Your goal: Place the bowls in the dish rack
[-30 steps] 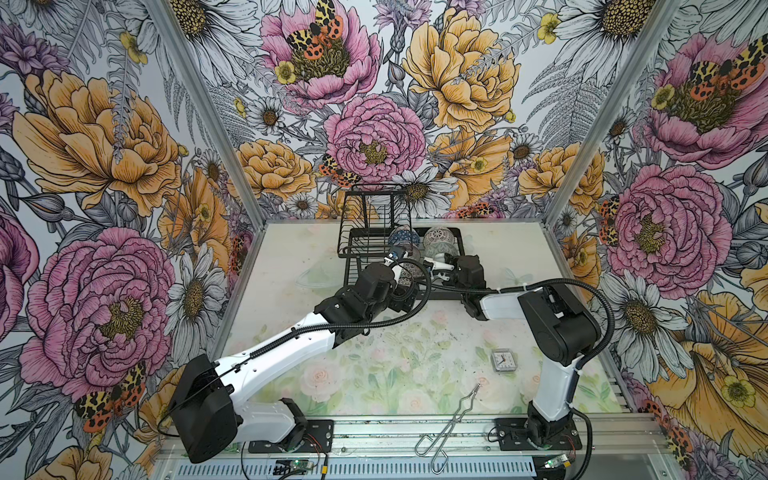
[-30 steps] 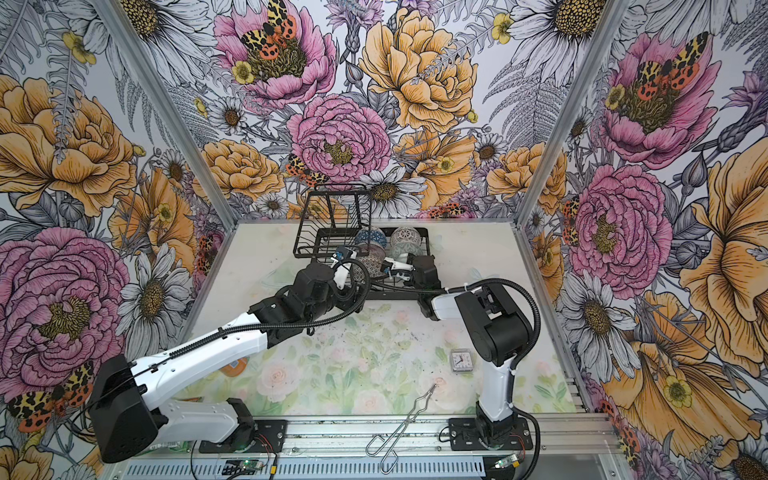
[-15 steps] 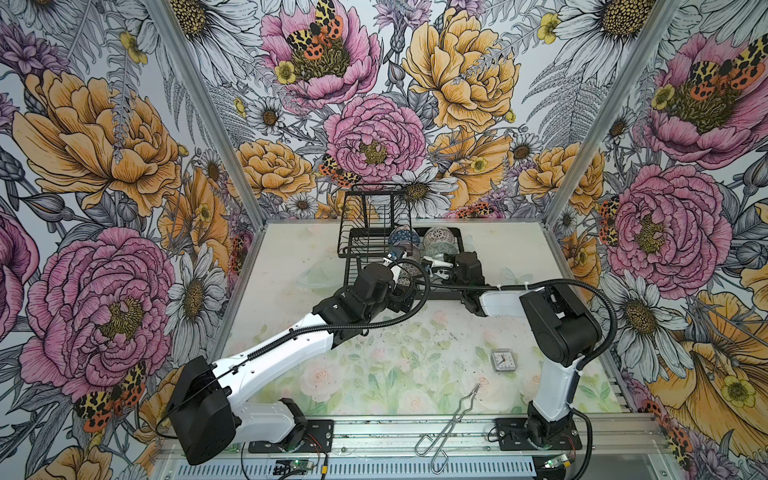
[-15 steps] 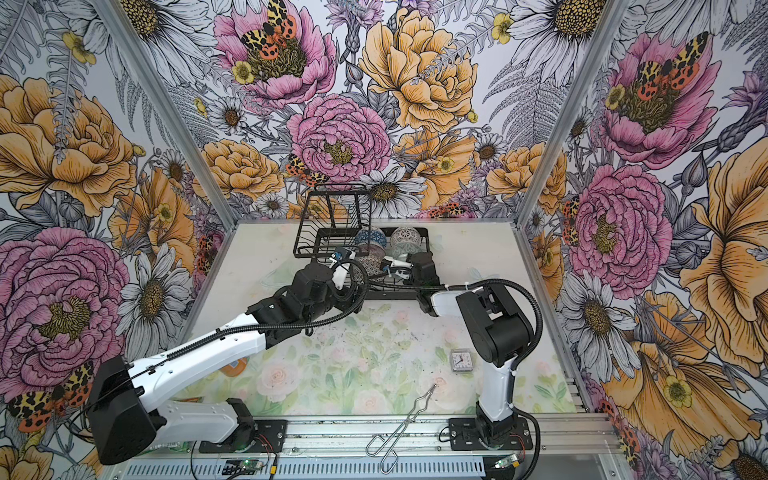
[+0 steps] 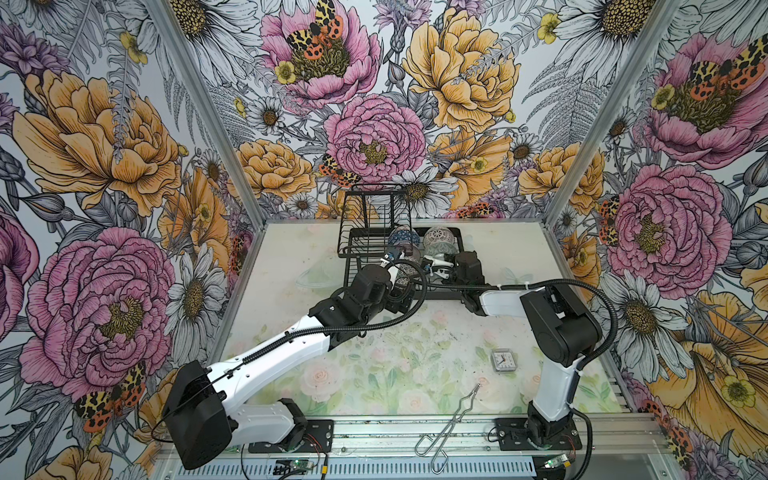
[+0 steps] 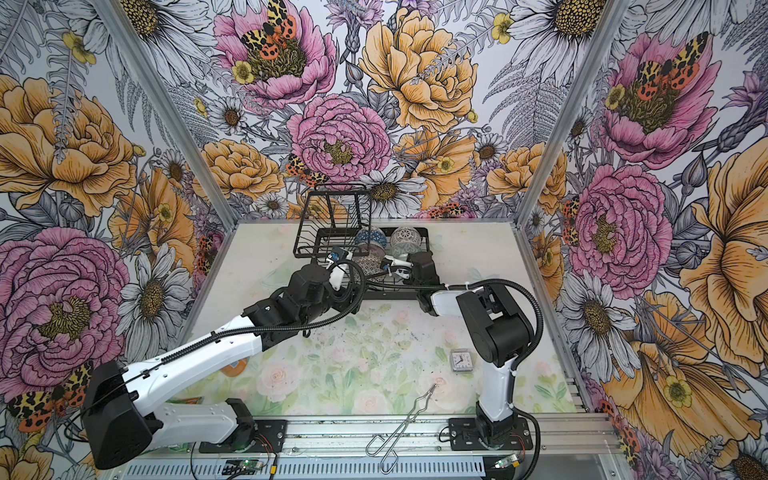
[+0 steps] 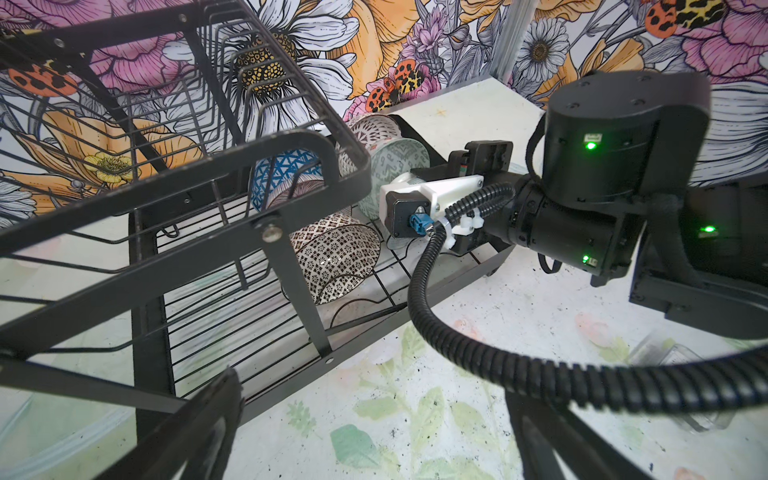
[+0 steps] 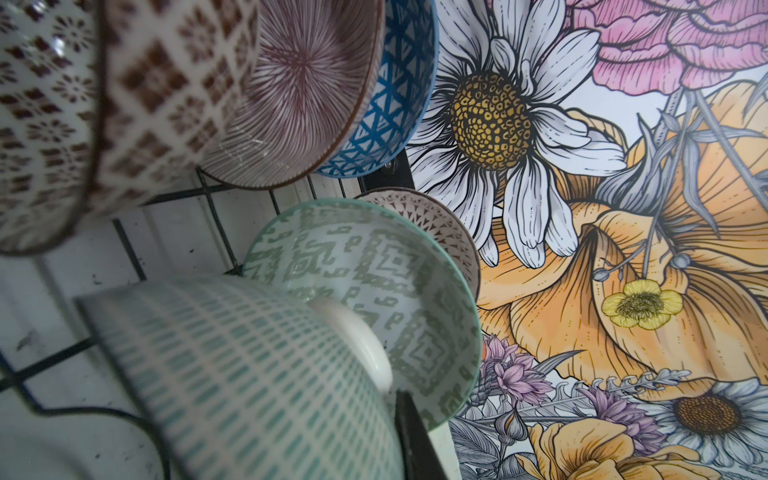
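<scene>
Six bowls (image 5: 401, 239) sat inside the one wire dish rack (image 5: 440, 296), leaving the loading all but finished: the mosaic bowl (image 8: 83, 104), pink-striped bowl (image 8: 299, 75) and blue-triangle bowl (image 8: 395, 104) stood on edge in one row, the dotted bowl (image 8: 449, 224), green maze bowl (image 8: 374, 282) and mint bowl (image 8: 232, 374) in the other. Only the mint bowl seemed unreleased, its rim pinched by the narrowed right gripper (image 5: 427, 262), while the left gripper (image 7: 374, 390) hung spread wide and empty beside the rack; one pair of tongs (image 5: 453, 419) and one small clock (image 5: 503, 360) lay apart.
</scene>
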Controlling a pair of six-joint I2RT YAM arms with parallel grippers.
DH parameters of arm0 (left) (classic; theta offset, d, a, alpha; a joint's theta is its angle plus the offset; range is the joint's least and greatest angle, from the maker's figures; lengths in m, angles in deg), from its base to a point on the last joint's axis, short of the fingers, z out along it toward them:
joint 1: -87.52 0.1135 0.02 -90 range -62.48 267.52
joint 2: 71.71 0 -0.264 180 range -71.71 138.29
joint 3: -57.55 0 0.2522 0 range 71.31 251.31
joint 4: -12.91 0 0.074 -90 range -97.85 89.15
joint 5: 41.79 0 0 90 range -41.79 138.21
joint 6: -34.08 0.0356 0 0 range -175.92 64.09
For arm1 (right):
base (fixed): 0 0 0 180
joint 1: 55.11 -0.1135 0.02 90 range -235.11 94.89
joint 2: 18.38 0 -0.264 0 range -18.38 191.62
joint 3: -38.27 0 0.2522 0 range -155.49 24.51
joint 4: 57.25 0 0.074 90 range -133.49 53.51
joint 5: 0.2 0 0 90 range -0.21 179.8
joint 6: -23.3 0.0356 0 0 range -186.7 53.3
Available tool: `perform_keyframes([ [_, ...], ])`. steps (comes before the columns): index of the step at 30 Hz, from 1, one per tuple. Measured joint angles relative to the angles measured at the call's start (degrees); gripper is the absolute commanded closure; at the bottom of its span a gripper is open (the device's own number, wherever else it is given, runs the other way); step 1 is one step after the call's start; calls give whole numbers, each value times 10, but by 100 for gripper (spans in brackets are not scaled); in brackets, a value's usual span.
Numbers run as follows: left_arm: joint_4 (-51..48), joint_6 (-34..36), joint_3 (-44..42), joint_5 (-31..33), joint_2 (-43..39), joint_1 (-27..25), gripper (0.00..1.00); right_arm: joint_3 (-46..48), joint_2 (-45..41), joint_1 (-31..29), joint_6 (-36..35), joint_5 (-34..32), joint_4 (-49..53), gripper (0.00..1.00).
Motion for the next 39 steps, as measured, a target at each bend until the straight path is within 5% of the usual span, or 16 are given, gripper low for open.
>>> perform_keyframes([
  [22,0,-5,-8,0,-4,1,1,-36,1,9,8,18,48,74],
  [24,0,-5,-8,0,-4,1,1,-36,1,9,8,20,49,69],
  [29,0,-5,-8,0,-4,2,1,-37,1,10,13,30,52,38],
  [39,-2,-3,-8,0,-8,20,1,-13,-38,15,39,46,56,17],
])
